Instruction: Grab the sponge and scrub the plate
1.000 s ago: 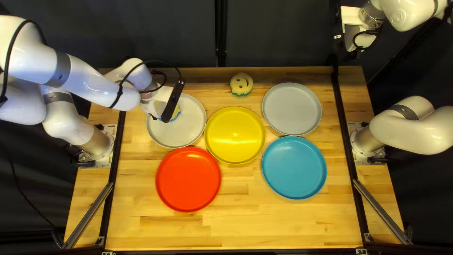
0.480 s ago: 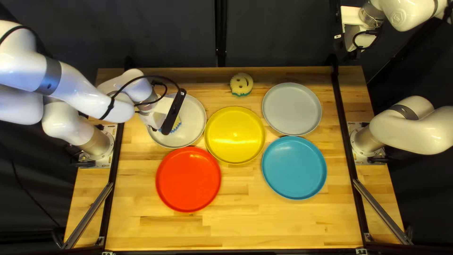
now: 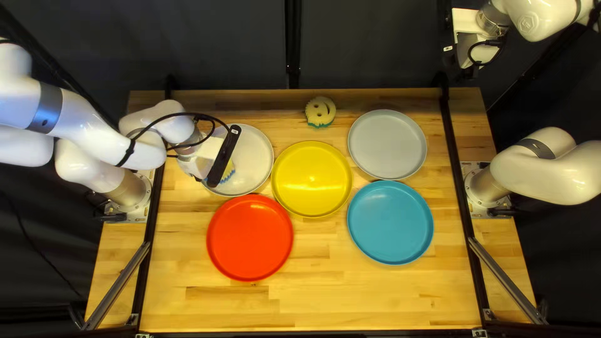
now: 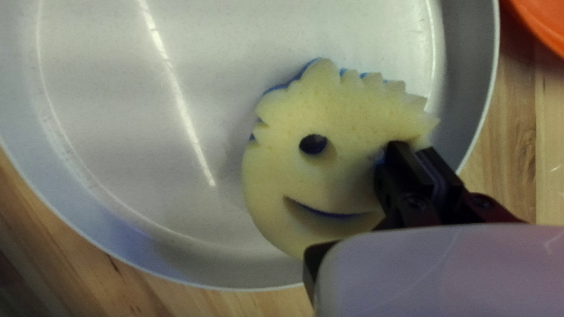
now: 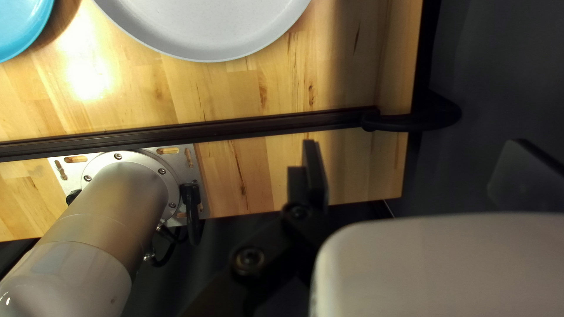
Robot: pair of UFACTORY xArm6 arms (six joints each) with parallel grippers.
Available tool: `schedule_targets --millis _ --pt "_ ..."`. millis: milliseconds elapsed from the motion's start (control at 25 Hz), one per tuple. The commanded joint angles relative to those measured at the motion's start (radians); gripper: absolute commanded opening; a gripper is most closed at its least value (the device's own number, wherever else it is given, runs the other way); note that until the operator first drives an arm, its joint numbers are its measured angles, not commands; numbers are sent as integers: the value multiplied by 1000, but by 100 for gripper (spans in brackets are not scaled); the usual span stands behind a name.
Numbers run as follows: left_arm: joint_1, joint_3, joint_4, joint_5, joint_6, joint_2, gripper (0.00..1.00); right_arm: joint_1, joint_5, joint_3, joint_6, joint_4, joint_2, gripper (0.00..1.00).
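Note:
In the top left view my left gripper [image 3: 223, 156] is over the white plate [image 3: 255, 153] at the left; a yellow sponge [image 3: 229, 173] pokes out beneath. The left wrist view shows the left gripper [image 4: 418, 154] shut on the edge of the smiling sponge [image 4: 346, 126], one finger in an eye hole. The sponge lies blue side down inside the white plate [image 4: 117, 117], near its rim. My right gripper [image 3: 467, 67] hangs beyond the table's far right corner; in the right wrist view the right gripper [image 5: 418, 170] is open, holding nothing.
A second sponge [image 3: 320, 112] lies near the table's far edge. Yellow [image 3: 312, 179], red [image 3: 250, 238], blue [image 3: 390, 223] and grey [image 3: 387, 144] plates stand beside the white one. Dark rails [image 3: 459, 169] run along both table sides.
My left gripper has moved toward the table's near edge and slightly left, carrying the sponge across the white plate. The right arm and the other plates are where they were.

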State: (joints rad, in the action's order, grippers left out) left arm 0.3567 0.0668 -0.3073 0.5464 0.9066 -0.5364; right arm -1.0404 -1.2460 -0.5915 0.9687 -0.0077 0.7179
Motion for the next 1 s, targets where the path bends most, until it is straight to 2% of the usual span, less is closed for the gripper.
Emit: schedule_targets --millis 40,120,280,600,720,880,1000 --pt "65 14 -20 -8 71 34 0 0 0 0 0 0 0 100" --pt "70 16 -35 -26 91 58 0 0 0 0 0 0 0 100" --pt "11 3 -52 -54 55 63 0 0 0 0 0 0 0 100" --pt "-216 -3 -29 -95 -157 38 0 0 0 0 0 0 0 100" --pt "-267 7 -29 -118 -191 55 0 0 0 0 0 0 0 100" --pt "-294 31 -37 -144 -191 96 0 0 0 0 0 0 0 100" --pt "-221 33 -62 -138 -93 110 0 0 0 0 0 0 0 100"
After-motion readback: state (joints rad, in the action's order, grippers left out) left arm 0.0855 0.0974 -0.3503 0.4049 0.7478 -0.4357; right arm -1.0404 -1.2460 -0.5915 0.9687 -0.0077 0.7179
